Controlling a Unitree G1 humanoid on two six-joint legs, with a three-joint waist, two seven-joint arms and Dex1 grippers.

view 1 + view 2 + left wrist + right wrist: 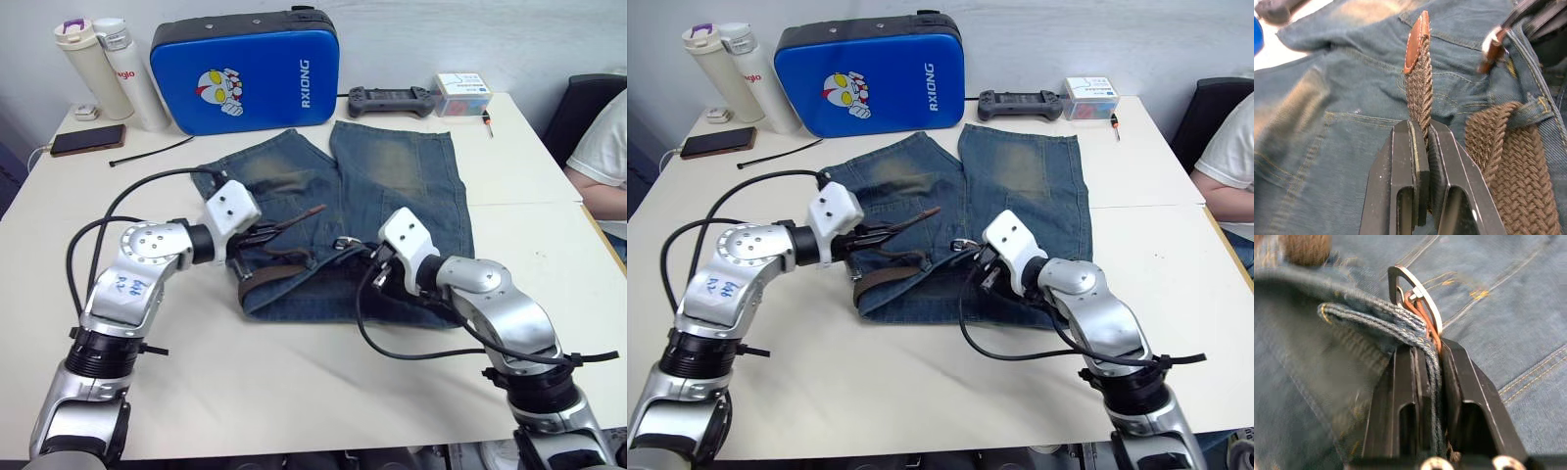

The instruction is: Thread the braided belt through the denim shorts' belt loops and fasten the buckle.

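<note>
My left gripper (1422,142) pinches the dark brown braided belt (1420,93) just behind its tan leather tip, strap pointing toward the silver rectangular buckle (1418,296). My right gripper (1427,357) clamps waistband and buckle together on the faded blue denim shorts (392,176) mid-frame, right of the tip.

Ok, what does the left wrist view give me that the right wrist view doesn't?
Left wrist view: the left gripper shut on the braided belt below its tan tip, and the strap passing under a belt loop. Right wrist view: the right gripper clamping a denim fold together with the buckle end. Both show the denim shorts beneath.
</note>
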